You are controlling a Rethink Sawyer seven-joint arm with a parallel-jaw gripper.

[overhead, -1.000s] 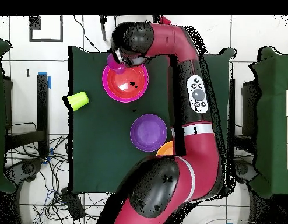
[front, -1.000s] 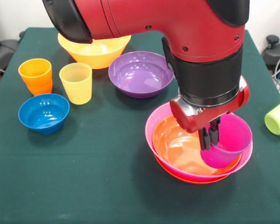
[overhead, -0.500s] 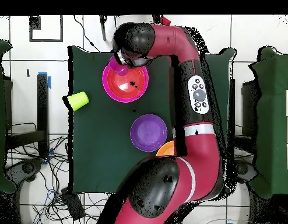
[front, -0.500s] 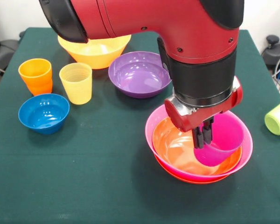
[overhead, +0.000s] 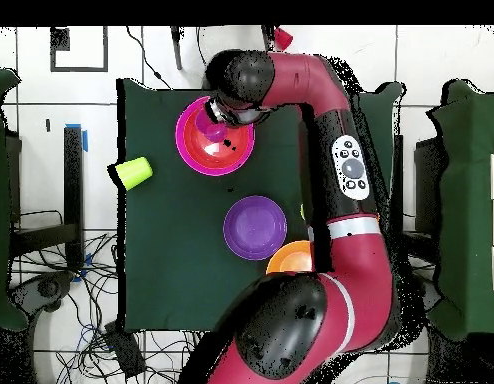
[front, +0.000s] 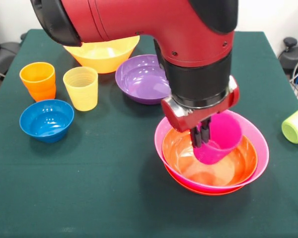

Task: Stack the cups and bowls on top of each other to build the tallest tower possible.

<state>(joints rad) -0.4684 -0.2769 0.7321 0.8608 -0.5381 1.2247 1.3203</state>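
My gripper is shut on the rim of a magenta-purple cup and holds it tilted just above the middle of the tower. The tower is a pink bowl with a red-orange bowl nested in it and another red-orange bowl under it. In the overhead view the cup sits over the pink bowl. The purple bowl, yellow-orange bowl, blue bowl, orange cup and yellow cup stand apart on the green cloth.
A lime green cup lies on its side at the table's right edge, and it also shows in the overhead view. The arm covers the back of the table. The purple bowl stands close behind the tower.
My gripper has carried the cup leftwards in the front view, from the bowls' right rim to over their middle, and lowered it a little.
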